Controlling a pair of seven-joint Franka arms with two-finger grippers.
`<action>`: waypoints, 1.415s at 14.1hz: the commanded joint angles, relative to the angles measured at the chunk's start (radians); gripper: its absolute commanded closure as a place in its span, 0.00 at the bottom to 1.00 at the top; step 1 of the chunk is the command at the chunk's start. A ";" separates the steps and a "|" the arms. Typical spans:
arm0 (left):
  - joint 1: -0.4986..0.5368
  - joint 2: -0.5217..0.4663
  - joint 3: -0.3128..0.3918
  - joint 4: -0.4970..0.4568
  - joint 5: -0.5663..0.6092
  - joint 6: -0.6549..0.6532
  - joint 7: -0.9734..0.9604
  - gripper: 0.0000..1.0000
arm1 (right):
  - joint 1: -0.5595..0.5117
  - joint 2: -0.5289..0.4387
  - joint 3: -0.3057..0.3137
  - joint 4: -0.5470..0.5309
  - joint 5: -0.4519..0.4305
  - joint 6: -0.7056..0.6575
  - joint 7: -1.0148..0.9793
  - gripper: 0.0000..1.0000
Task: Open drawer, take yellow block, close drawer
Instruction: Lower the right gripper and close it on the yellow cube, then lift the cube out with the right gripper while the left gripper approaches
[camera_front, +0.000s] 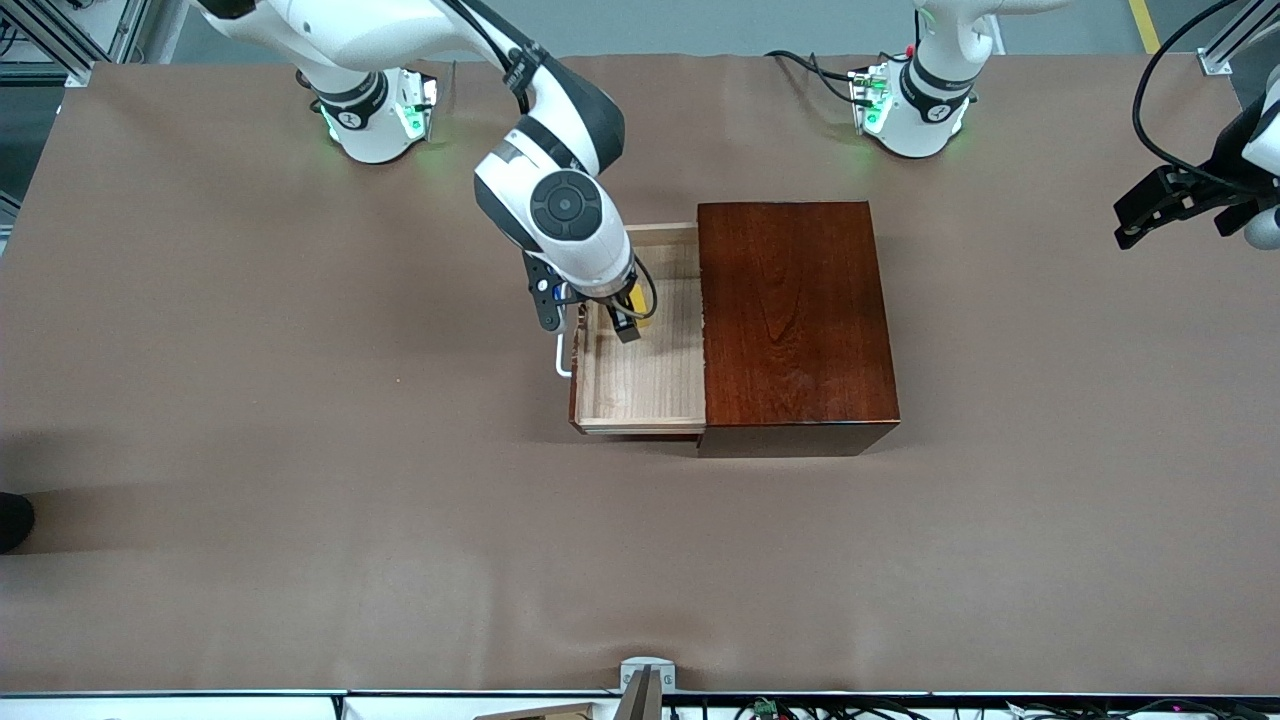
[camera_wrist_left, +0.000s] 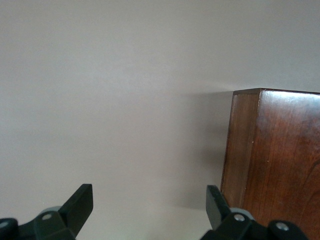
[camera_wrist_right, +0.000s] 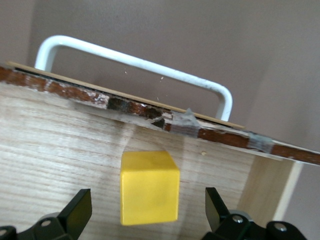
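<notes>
The drawer (camera_front: 645, 385) stands pulled out of the dark reddish-brown wooden box (camera_front: 790, 310) toward the right arm's end of the table, its pale floor showing. Its white handle (camera_front: 561, 358) is on the front. The yellow block (camera_wrist_right: 149, 186) rests on the drawer floor close to the front wall; in the front view only a sliver of the yellow block (camera_front: 640, 301) shows under the hand. My right gripper (camera_wrist_right: 148, 204) is down in the drawer, open, one finger on each side of the block with a gap on both sides. My left gripper (camera_front: 1150, 215) waits open, raised near the table's edge at the left arm's end.
The brown table cover (camera_front: 300, 450) surrounds the box. In the left wrist view the box's side (camera_wrist_left: 280, 160) shows beside the open left gripper (camera_wrist_left: 149, 210). The drawer's front wall (camera_wrist_right: 150, 107) has chipped edging just past the block.
</notes>
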 joint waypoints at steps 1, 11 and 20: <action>0.013 -0.022 -0.007 -0.018 0.003 0.010 0.022 0.00 | 0.022 0.028 -0.008 0.022 -0.023 0.006 0.035 0.00; 0.013 -0.022 -0.007 -0.018 0.003 0.015 0.023 0.00 | 0.040 0.040 -0.006 0.025 -0.028 0.051 0.053 1.00; 0.013 -0.022 -0.007 -0.018 0.003 0.015 0.022 0.00 | -0.006 0.034 -0.005 0.232 -0.014 -0.122 -0.005 1.00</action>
